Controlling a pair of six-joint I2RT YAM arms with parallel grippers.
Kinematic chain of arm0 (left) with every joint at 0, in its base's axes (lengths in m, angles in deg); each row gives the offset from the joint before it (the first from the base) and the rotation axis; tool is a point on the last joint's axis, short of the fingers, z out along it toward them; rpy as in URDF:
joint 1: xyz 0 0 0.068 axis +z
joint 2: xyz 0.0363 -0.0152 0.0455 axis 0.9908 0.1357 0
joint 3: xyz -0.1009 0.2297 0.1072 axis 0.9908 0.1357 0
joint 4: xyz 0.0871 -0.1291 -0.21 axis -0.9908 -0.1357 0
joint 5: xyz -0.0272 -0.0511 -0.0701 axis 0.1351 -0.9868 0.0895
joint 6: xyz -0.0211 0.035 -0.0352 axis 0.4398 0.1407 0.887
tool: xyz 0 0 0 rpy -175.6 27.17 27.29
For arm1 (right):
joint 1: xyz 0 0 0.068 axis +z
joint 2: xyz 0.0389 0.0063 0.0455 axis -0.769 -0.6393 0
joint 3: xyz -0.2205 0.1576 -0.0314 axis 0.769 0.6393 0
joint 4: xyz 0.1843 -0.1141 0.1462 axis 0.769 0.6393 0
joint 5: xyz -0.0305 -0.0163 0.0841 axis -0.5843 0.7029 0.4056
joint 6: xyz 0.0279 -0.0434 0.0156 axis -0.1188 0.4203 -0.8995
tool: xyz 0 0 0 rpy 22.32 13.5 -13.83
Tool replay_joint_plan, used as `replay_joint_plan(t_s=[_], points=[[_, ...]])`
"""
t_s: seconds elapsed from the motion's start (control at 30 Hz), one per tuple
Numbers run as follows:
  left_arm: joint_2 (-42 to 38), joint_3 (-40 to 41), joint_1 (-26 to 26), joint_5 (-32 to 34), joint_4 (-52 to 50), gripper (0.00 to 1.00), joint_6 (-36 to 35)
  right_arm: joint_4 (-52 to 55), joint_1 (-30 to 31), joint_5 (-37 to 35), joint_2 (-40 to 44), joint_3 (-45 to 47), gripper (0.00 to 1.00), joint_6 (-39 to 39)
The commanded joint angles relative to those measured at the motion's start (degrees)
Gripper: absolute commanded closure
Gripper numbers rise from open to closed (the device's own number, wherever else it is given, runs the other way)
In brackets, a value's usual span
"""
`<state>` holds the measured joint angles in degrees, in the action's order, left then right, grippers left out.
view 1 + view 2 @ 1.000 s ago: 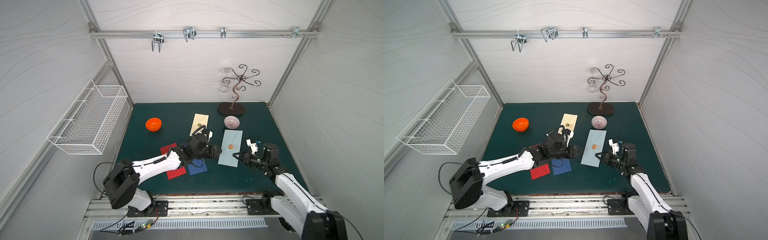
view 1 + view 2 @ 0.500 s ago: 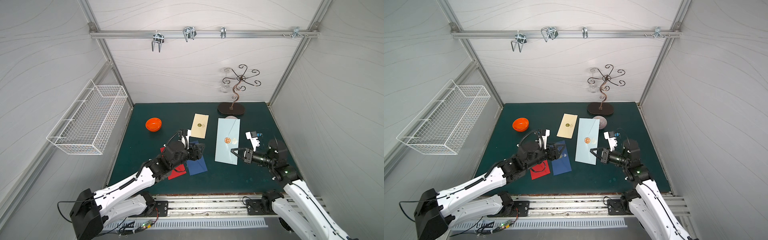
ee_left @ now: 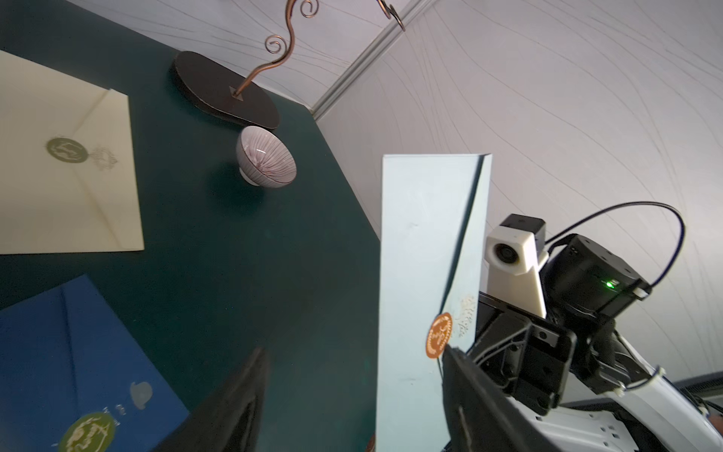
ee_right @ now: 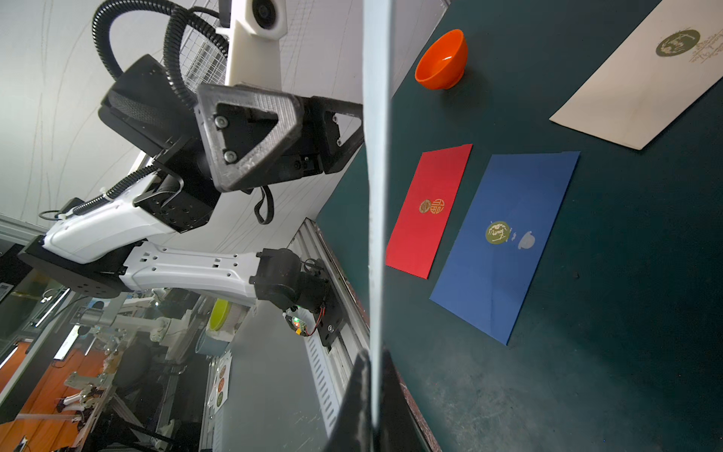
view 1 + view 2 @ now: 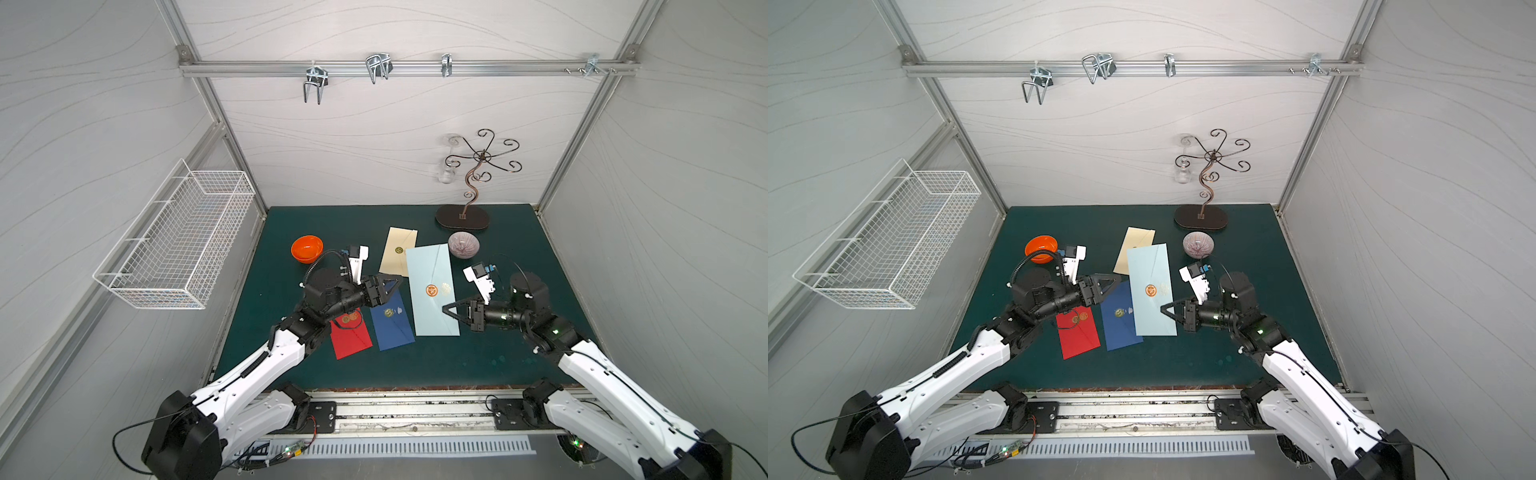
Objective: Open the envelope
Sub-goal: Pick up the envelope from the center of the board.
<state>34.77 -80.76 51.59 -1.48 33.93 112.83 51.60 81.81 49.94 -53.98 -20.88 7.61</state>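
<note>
A light blue envelope (image 5: 432,286) (image 5: 1150,286) with an orange wax seal (image 5: 432,290) hangs above the green table, flap closed. My right gripper (image 5: 446,309) (image 5: 1165,309) is shut on its near right edge; the right wrist view shows the envelope (image 4: 375,195) edge-on between the pinched jaws (image 4: 374,364). My left gripper (image 5: 397,284) (image 5: 1115,282) is open just left of it. In the left wrist view the open left gripper (image 3: 354,352) frames the envelope's (image 3: 422,254) left edge, one finger (image 3: 461,375) near the seal (image 3: 439,334), without gripping.
On the table lie a cream envelope (image 5: 398,251), a blue envelope (image 5: 390,320) and a red envelope (image 5: 351,332). An orange bowl (image 5: 306,248), a purple bowl (image 5: 463,244) and a copper stand (image 5: 462,216) stand at the back. A wire basket (image 5: 178,245) hangs on the left wall.
The right gripper has raised the light blue envelope off the table. The left arm drew back, then came toward the envelope again with wider jaws.
</note>
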Motion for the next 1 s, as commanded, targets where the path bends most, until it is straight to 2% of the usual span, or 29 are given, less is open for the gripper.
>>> replay_joint_plan(t_s=[0.0, 0.3, 0.5, 0.67, 0.8, 0.97], points=[[2.24, -3.26, 0.29, -6.73, 8.15, 0.29, 2.83, -5.81, 0.44, 2.33, -0.23, -1.15, 0.97, -1.17], [7.11, -4.68, 0.11, -9.3, 13.95, 0.34, 8.02, -7.36, 0.44, 4.97, 0.09, -0.26, 0.97, -2.26], [9.38, -5.51, -1.47, -10.24, 17.23, 0.4, 9.67, -6.64, 0.53, 5.85, 1.68, 0.73, 0.97, -2.66], [11.32, -7.47, -3.63, -10.91, 18.67, 0.53, 10.67, -5.8, 0.5, 4.93, 3.21, 2.18, 0.96, -2.48], [10.94, -8.05, -3.71, -10.84, 18.25, 0.72, 10.42, -5.75, 0.48, 5.6, 2.61, 2.07, 0.96, -2.72], [8.81, -8.91, -3.75, -9.89, 15.34, 0.75, 8.43, -3.74, 0.45, 6.03, 2.18, 1.62, 0.95, -1.78]])
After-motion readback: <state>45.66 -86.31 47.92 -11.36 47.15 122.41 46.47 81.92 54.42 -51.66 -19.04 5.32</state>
